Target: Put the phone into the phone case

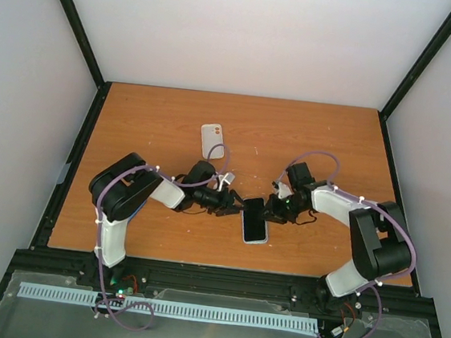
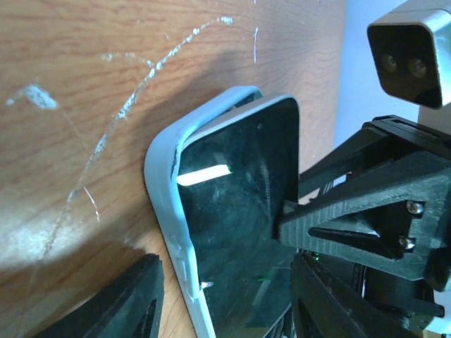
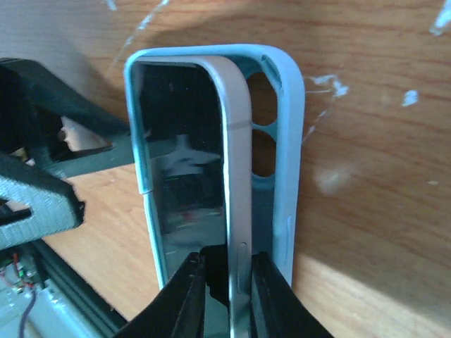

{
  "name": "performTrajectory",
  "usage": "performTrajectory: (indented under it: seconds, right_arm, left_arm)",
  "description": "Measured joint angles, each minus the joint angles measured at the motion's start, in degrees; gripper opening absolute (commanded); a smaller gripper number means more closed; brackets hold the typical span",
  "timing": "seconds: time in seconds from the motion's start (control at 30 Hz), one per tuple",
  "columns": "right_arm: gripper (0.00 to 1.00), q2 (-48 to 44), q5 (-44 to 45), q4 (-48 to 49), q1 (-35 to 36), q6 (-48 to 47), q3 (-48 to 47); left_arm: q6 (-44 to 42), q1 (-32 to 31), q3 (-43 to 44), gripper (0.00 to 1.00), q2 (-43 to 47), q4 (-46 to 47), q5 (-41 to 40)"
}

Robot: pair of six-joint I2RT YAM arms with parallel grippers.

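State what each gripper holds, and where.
Right gripper pinches the phone by its raised long edge. Left gripper straddles the phone case, holding nothing yet.

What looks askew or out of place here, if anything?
The phone sits tilted in the phone case: one long edge is tucked inside the rim, the other stands raised out of it, pinched by the right gripper, leaving the case's camera holes uncovered.
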State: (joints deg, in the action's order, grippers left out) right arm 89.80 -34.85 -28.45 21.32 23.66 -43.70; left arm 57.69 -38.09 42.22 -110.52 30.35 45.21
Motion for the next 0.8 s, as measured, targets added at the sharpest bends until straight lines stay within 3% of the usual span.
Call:
performTrajectory:
  seconds: [0.3, 0.53, 0.8]
  right_arm:
    - [0.49, -1.38, 5.46, 1.51, 1.86, 1.05, 0.76]
    - [0.62, -4.52, 9.22, 2.60, 1.70, 1.07, 2.12]
    - [0.66, -6.78, 9.27, 2.80, 1.64, 1.46, 3.06]
  left_arm:
    - [0.09, -0.46, 0.11, 0.44, -0.42, -0.02, -0.63]
    - [0.13, -0.55, 0.00, 0.42, 0.09, -0.61, -2.14]
    - [0.28, -0.55, -0.28, 0.44, 0.55, -0.79, -2.91]
